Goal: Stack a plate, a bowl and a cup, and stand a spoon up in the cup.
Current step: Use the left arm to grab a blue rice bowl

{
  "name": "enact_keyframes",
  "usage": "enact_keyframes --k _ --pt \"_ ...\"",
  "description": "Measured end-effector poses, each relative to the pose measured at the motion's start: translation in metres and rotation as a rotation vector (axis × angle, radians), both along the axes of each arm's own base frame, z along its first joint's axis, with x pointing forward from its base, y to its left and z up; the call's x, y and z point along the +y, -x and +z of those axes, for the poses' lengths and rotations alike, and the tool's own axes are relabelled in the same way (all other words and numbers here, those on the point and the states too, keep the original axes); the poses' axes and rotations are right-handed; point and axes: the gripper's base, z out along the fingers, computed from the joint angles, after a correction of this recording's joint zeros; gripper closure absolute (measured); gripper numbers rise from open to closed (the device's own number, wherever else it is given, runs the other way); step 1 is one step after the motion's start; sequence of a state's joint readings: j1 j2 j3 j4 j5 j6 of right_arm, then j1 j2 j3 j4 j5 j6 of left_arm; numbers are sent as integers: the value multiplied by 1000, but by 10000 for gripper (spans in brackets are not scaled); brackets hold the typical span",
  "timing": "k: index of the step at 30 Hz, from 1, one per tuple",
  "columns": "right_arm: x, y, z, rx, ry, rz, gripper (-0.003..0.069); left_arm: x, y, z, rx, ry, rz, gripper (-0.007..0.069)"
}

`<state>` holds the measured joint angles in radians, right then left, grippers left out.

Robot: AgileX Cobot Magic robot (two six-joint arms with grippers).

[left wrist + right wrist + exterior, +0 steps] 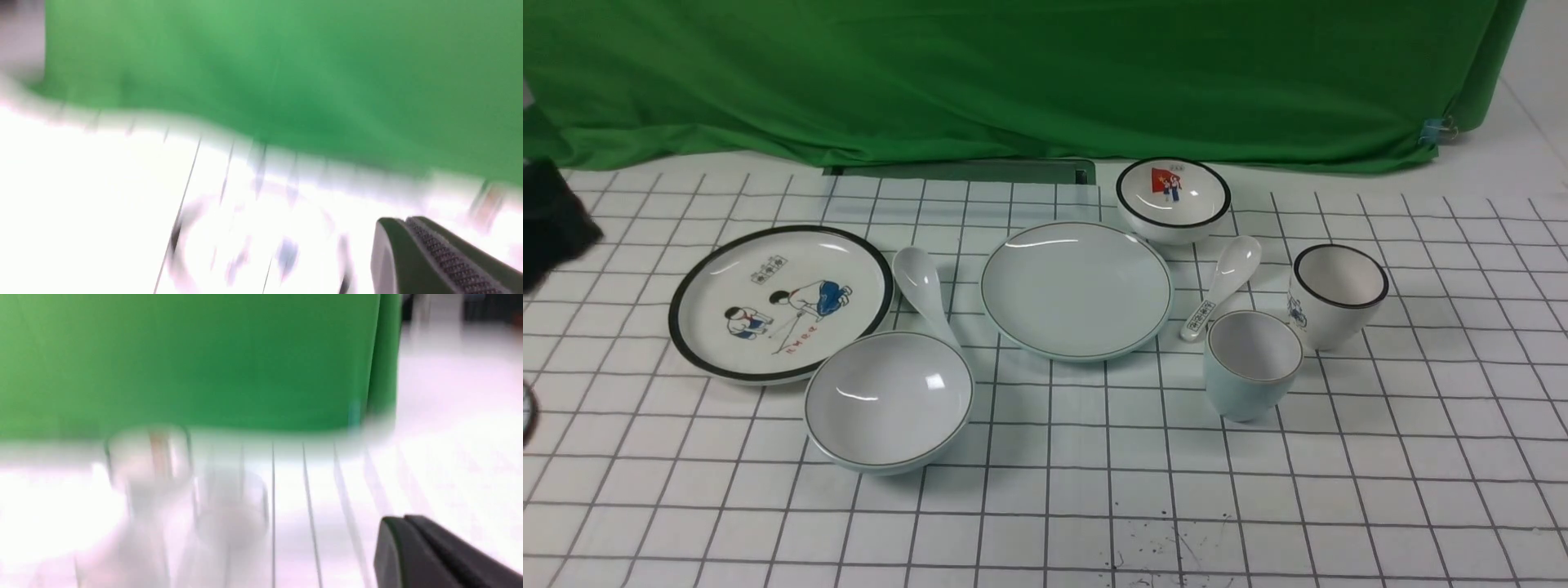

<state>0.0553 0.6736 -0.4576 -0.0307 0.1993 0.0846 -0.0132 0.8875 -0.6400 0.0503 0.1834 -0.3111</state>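
**Front view.** Catching of the arms only a black blur (554, 219) over the desk's (1339, 490) left edge, too smeared for reading any pose. Looking across a white desk ruled in a dark grid, with ink specks (1168, 543) near the front edge. Seeing a green cloth (1013, 73) hanging along the back edge, pinned by a clip (1437, 128) toward the back right corner.

- Finding the plate (1076, 290) lying flat at the desk's middle.
- Finding the bowl (889, 400) standing upright toward the front left of it, apart from it.
- Finding the spoon (921, 286) lying between the picture plate (780, 302) and the plate, scoop toward the back edge, handle end hiding behind the bowl's far rim.
- Finding the cup (1252, 366) standing upright at the plate's front right, just beside a black-rimmed cup (1338, 294); touching or not, cannot tell.
- Also finding a marked spoon (1225, 282) lying between the plate and the two cups, and a flag bowl (1174, 198) near the back edge.

**Left wrist view.** Showing what the front view is not giving: the left claw (405, 223), its ribbed pads (441, 257) pressing together, clamping nothing. Blurring the rest into white desk, green cloth and a dark ring, seemingly the picture plate.

**Right wrist view.** Showing the right claw (403, 521), pressed together likewise and carrying nothing, with bare grid beyond it. Smearing two pale vessels (149, 457) near the cloth; cannot tell which ones.
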Motion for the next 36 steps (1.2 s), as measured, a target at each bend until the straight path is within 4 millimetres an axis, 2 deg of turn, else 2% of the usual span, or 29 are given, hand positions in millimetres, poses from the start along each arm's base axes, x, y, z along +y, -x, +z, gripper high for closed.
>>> enact_keyframes --k 3,5,6,8,10,11,13,14,15,16,18,20,22,23,25,27,28,29,30,33,34,36 --pt "9 -7 -21 351 128 103 645 -11 -23 -23 321 -69 -96 650" --pt "15 -10 -31 460 180 169 645 -22 -37 -34 456 -111 -195 638" --pt "24 -12 -37 505 213 238 645 -29 -47 -41 523 -108 -242 617" --pt "33 -17 -43 529 240 296 645 -40 -60 -49 586 -124 -304 576" --pt "48 -22 -49 532 274 384 645 -53 -76 -57 634 -154 -354 499" --pt "50 -23 -50 532 280 393 645 -54 -77 -59 642 -154 -358 490" --pt "64 -28 -56 525 314 472 645 -65 -100 -71 683 -204 -379 347" --pt "69 -29 -58 526 321 495 643 -67 -106 -77 702 -212 -382 295" --pt "70 -29 -59 523 323 505 643 -68 -108 -78 705 -216 -382 286" --pt "79 -29 -63 528 336 546 640 -71 -120 -86 727 -222 -382 207" --pt "83 -28 -64 530 342 565 639 -71 -125 -92 743 -226 -380 175" --pt "95 -22 -65 516 362 635 638 -73 -137 -109 785 -235 -366 136" --pt "99 -20 -64 504 371 663 638 -73 -142 -117 805 -249 -366 139" --pt "104 -18 -64 491 383 694 638 -73 -146 -127 831 -256 -366 158" --pt "106 -17 -64 488 391 709 637 -73 -148 -133 844 -255 -364 182" --pt "109 -15 -64 475 398 732 632 -74 -151 -146 866 -256 -359 297" --pt "109 -15 -64 474 399 732 631 -74 -152 -146 867 -256 -359 308" --pt "109 -15 -64 473 399 733 630 -75 -153 -147 865 -238 -353 353" --pt "109 -15 -64 473 399 734 629 -76 -155 -144 845 -220 -348 447" --pt "110 -15 -63 466 398 738 624 -82 -162 -121 769 -183 -377 596" --pt "110 -15 -63 466 398 738 624 -83 -163 -120 765 -179 -381 602" --pt "110 -15 -63 462 397 739 620 -94 -173 -98 661 -138 -420 627"
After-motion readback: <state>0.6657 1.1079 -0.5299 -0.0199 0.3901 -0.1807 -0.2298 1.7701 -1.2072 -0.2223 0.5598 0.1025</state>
